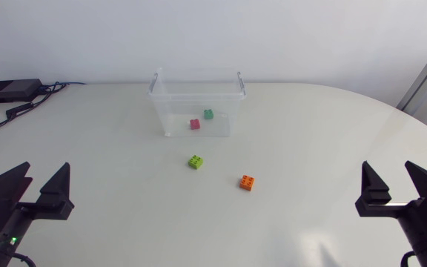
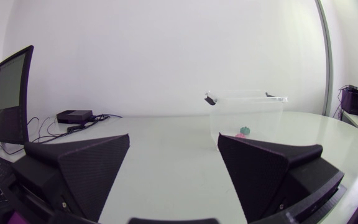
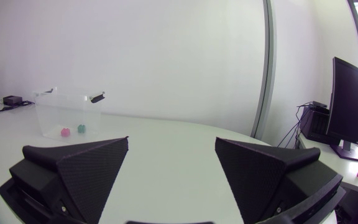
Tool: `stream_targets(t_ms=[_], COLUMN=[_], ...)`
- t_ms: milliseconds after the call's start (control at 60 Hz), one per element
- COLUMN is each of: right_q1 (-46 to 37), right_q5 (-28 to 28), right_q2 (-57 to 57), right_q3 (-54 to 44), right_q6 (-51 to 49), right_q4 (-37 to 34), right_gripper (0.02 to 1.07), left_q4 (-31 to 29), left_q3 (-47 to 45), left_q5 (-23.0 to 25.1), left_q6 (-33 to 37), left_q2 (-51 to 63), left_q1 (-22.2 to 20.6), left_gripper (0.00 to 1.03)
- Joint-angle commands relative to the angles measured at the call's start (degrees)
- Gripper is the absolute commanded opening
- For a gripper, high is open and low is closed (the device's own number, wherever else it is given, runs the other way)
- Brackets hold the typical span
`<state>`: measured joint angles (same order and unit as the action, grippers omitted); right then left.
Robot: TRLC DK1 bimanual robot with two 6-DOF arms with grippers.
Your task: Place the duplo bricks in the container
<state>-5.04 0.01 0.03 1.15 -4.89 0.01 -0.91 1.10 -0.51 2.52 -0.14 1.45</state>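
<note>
Left gripper (image 1: 43, 178) and right gripper (image 1: 390, 174) are hanging back, spread wide for a grab — pink brick (image 1: 195, 124) and teal brick (image 1: 208, 113) are sitting in the container (image 1: 176, 111), lime brick (image 1: 196, 161) and orange brick (image 1: 247, 182) are lying loose before it.

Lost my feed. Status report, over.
Left gripper, right gripper open, empty. Pink brick, green brick in container; lime brick, orange brick on table. No obstruction seen.

The container (image 1: 167, 111) stands upper centre on the table (image 1: 310, 148), holding two bricks (image 1: 195, 124); below it, mid-frame, lie a left brick (image 1: 196, 161) and a right brick (image 1: 247, 182).
</note>
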Motion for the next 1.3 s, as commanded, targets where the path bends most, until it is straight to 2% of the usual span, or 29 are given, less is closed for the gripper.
stream_targets(t_ms=[0,567,850,1017,1283], right_q1=[-0.1,0.7,0.8,1.2,2.6], right_q5=[-0.2,-0.2,-0.2,-0.3,-1.9], right_q2=[-0.3,-0.4,-0.3,2.3,15.9], right_q3=[-1.1,-1.1,0.4,4.2,12.9], right_q6=[0.5,-0.3,-0.6,-0.6,0.1], right_q4=[-0.4,0.0,-0.4,-1.8,-2.2], right_gripper=[1.03,1.03,1.03,1.03,1.03], left_q4=[0.4,0.4,-2.1,-3.3,-9.6], left_q3=[-1.0,-0.8,4.5,10.2,24.1], left_q5=[-0.4,-0.4,-0.3,-0.3,0.1], left_q6=[-1.3,-0.8,-0.9,-1.1,-1.0], left_q2=[-0.6,-0.6,0.1,7.4,26.4], left_q1=[-0.2,-0.2,-1.9,-2.2,-4.1], left_gripper=[0.99,0.99,0.99,0.99,0.94])
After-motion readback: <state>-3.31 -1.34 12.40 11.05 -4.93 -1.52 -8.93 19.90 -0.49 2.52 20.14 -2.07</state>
